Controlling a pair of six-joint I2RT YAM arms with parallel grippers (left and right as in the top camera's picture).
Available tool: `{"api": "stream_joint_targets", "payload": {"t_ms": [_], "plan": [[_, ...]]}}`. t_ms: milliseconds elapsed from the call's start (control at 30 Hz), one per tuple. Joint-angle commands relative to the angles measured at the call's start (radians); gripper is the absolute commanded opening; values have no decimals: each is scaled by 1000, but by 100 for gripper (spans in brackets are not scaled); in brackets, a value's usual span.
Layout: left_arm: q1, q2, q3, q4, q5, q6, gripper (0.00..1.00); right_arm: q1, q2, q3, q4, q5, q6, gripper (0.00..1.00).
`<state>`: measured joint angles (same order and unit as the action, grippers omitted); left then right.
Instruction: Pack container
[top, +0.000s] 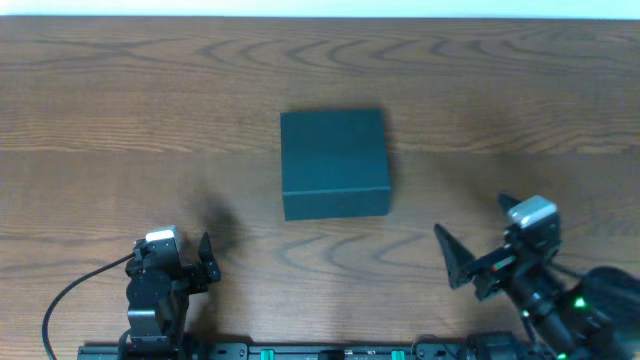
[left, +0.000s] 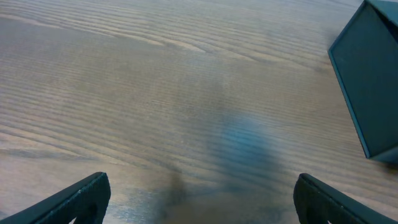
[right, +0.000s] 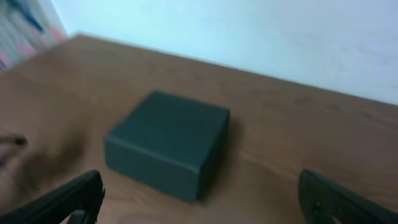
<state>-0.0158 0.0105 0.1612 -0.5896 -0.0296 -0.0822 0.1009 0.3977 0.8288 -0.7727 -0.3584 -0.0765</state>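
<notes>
The box at frame centre is judged light, stiff cardboard, best taken at its lid edge, while left claw and right claw are seen spread open, empty.

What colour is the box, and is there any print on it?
The box is dark teal, plain, no print visible; clearest in the overhead view.
</notes>
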Motion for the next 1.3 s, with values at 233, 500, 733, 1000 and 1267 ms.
{"api": "stream_joint_targets", "payload": {"t_ms": [233, 500, 733, 1000, 1267], "plan": [[4, -7, -9, 2, -3, -8, 95, 14, -315, -396, 146, 31, -142, 99], [4, -7, -9, 2, -3, -8, 95, 15, -393, -537, 156, 83, -109, 99], [4, -7, -9, 2, -3, -8, 95, 15, -393, -615, 156, 126, -39, 99], [4, -7, -9, 2, -3, -8, 95, 15, -393, -670, 159, 122, 13, 99], [4, -7, -9, 2, -3, -8, 95, 15, -392, -670, 159, 122, 13, 99]]}}
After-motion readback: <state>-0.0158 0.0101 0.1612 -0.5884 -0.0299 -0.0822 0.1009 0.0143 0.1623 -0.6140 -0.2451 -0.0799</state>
